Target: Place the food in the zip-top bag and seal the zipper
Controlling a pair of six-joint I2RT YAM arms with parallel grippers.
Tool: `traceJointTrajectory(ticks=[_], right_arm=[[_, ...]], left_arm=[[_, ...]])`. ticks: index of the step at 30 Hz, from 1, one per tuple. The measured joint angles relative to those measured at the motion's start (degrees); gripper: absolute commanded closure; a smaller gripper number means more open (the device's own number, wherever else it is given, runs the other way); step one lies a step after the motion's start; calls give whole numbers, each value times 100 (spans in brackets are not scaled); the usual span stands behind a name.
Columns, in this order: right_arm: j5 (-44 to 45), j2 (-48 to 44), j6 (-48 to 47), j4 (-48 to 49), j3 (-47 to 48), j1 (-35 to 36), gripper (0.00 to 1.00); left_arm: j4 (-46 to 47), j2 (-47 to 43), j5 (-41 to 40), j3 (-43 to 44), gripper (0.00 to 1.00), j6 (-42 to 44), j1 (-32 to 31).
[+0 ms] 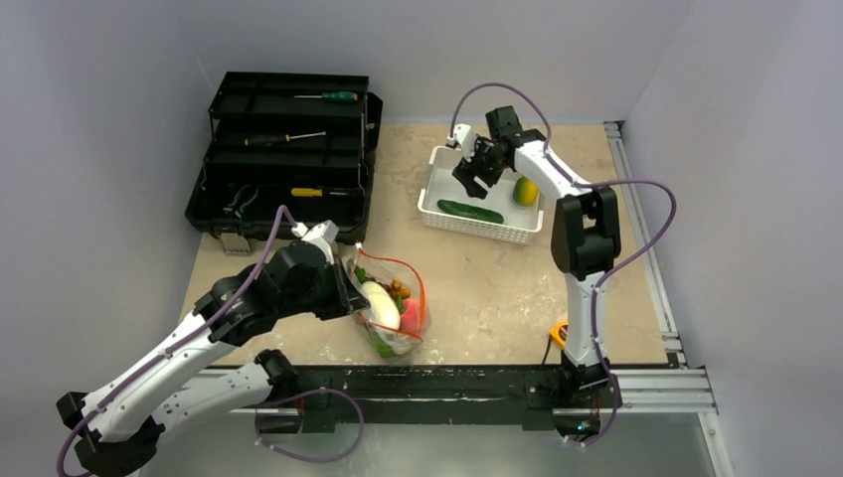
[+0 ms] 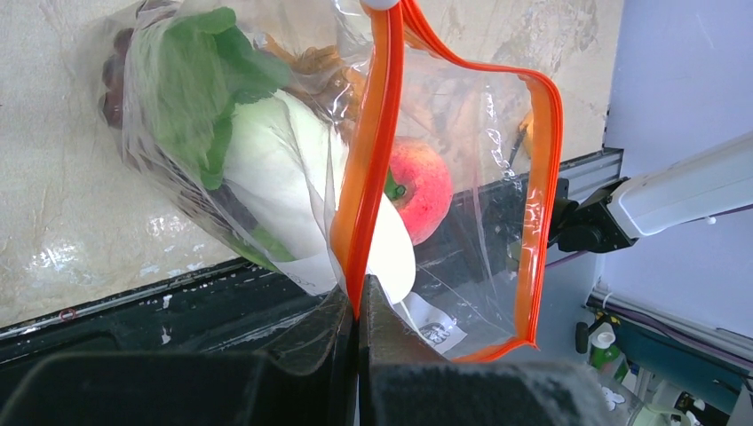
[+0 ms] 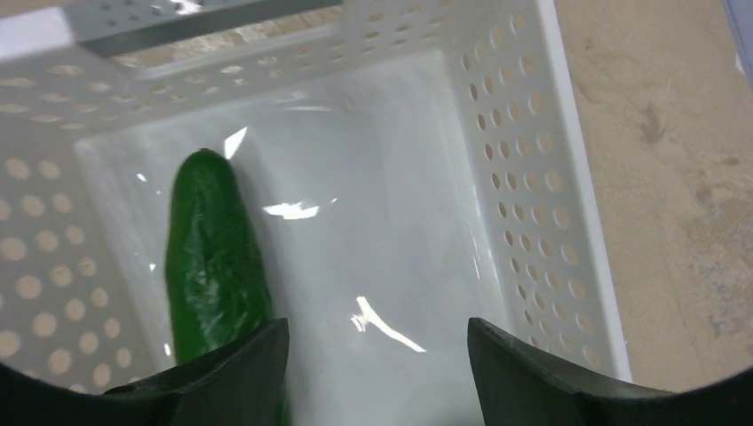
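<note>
My left gripper [image 2: 358,306] is shut on the orange-red zipper strip [image 2: 368,151] of the clear zip-top bag [image 1: 390,303], holding its mouth open. Inside the bag are a green cabbage [image 2: 257,142], a pink peach [image 2: 422,186], dark grapes [image 2: 115,80] and orange pieces. My right gripper [image 3: 377,342] is open above the white basket [image 1: 433,169], with the green cucumber [image 3: 213,257] lying by its left finger, not between the jaws. The cucumber [image 1: 470,211] and a green-and-yellow mango [image 1: 525,191] lie in the basket. The white slider [image 2: 380,3] shows at the strip's top edge.
A black open toolbox [image 1: 283,154] with screwdrivers stands at the back left. A black rail [image 1: 447,383] runs along the table's near edge. A metal rail [image 1: 646,248] borders the right side. Beige tabletop lies between the bag and basket.
</note>
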Motion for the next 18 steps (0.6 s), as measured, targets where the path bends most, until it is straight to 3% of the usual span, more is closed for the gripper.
traceJointTrajectory(ticks=[11,18], right_arm=[[-975,-181,-774,-1410,164,35,31],[-638,-179,-713,-1025,-376,92,39]], left_arm=[[2,72,0,2,100,15,0],[24,76,0,2,100,13,0]])
